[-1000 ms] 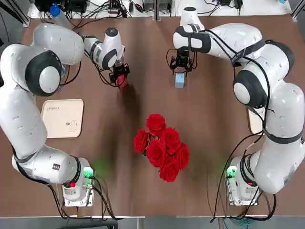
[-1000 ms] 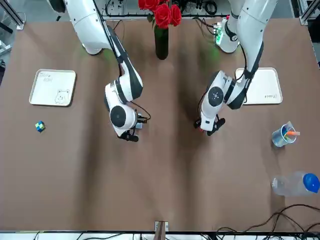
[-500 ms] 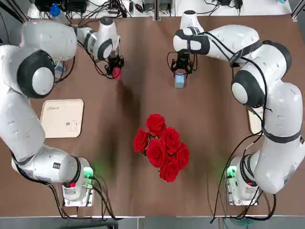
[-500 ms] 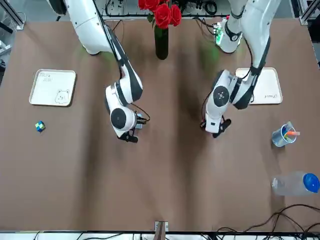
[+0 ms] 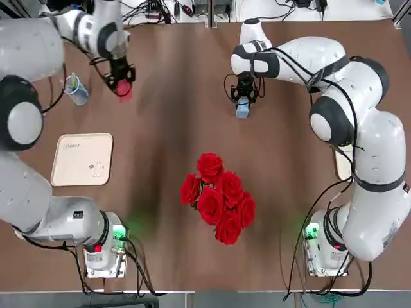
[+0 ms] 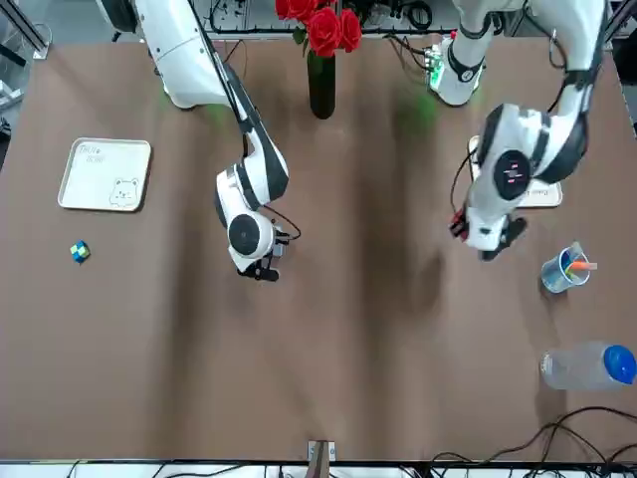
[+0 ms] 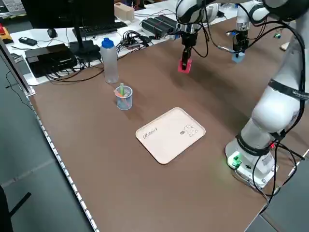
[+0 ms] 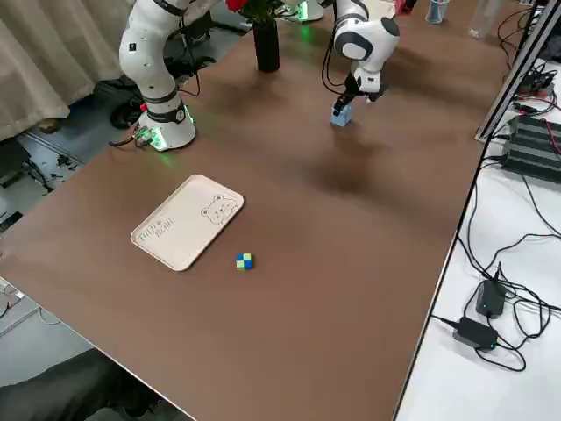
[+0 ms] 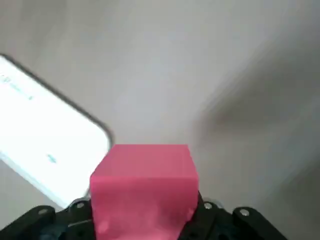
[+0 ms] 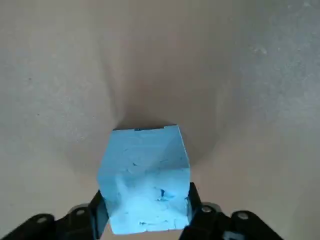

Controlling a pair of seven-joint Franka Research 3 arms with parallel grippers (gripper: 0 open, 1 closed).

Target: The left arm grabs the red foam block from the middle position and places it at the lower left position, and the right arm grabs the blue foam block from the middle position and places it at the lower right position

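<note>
The red foam block (image 5: 124,90) hangs above the far left part of the table, with my left gripper (image 5: 121,85) shut on it. In the left wrist view the red foam block (image 9: 144,185) fills the gap between the jaws, and the lower left position (image 9: 44,144) shows beyond it. That cream tray (image 5: 83,159) lies nearer the left base. The blue foam block (image 5: 242,109) rests on the middle position (image 5: 192,109). My right gripper (image 5: 243,99) stands over it, closing on the blue foam block (image 10: 145,177). The lower right position (image 6: 107,174) lies bare, with a cartoon drawing.
A vase of red roses (image 5: 217,196) stands in the table's centre between the arms. A cup of pens (image 5: 77,90) sits just left of the red block, with a water bottle (image 6: 587,366) farther out. A small puzzle cube (image 6: 81,252) lies beyond the cartoon tray.
My left gripper shut on the red block, lifted it and swung it toward the robot's left. My right gripper is closing on the blue block, which has stayed in place.
</note>
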